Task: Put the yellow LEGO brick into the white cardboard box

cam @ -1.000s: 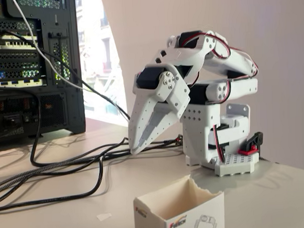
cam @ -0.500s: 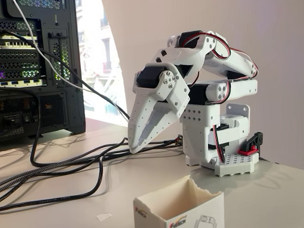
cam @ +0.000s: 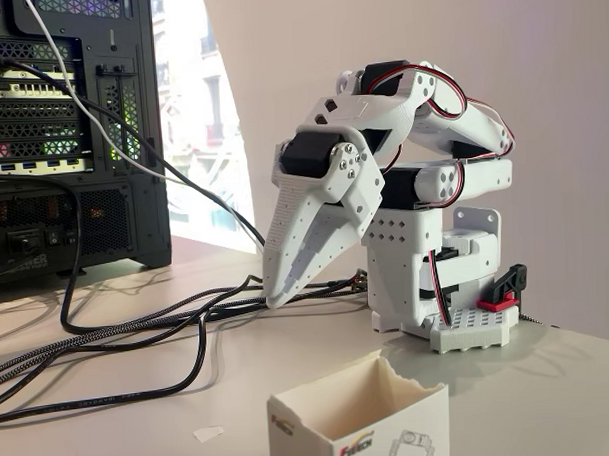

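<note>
White plastic fills the middle of my frame: the arm is folded back over its base, and its end effector (cam: 282, 294) points down toward the surface (cam: 550, 380) just above the black cables (cam: 138, 334). The fingers lie together with nothing between them, so I read it as closed and empty. The white cardboard box (cam: 359, 421) stands open-topped at the bottom centre, well in front of the arm. From this low angle I see only the far inner wall; the floor of the box is hidden, so I cannot tell where the yellow LEGO brick is. This fits two stages: the brick already dropped inside and the arm tucked away, or the brick lying somewhere outside my frame, waiting. A computer tower (cam: 71, 136) sits at upper left.
</note>
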`<state>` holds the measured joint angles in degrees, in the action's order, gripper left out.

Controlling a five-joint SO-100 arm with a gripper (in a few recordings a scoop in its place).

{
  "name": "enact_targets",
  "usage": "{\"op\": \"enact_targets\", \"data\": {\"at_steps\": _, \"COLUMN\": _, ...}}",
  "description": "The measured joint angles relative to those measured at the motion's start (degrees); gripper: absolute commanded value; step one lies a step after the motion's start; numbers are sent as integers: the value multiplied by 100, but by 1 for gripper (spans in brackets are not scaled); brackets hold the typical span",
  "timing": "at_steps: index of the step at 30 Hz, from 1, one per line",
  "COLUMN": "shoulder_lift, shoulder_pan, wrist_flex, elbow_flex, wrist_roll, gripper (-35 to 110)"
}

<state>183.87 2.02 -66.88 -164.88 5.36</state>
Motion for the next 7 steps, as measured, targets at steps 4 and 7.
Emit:
{"op": "enact_targets", "data": {"at_steps": 4, "shoulder_lift": 0, "shoulder_pan": -88, "wrist_flex": 0, "elbow_flex": 0, "wrist_roll": -193, "gripper": -9}}
{"op": "enact_targets", "data": {"at_steps": 7, "shoulder_lift": 0, "shoulder_pan": -149, "wrist_flex": 0, "elbow_flex": 0, "wrist_roll": -290, "gripper": -9}}
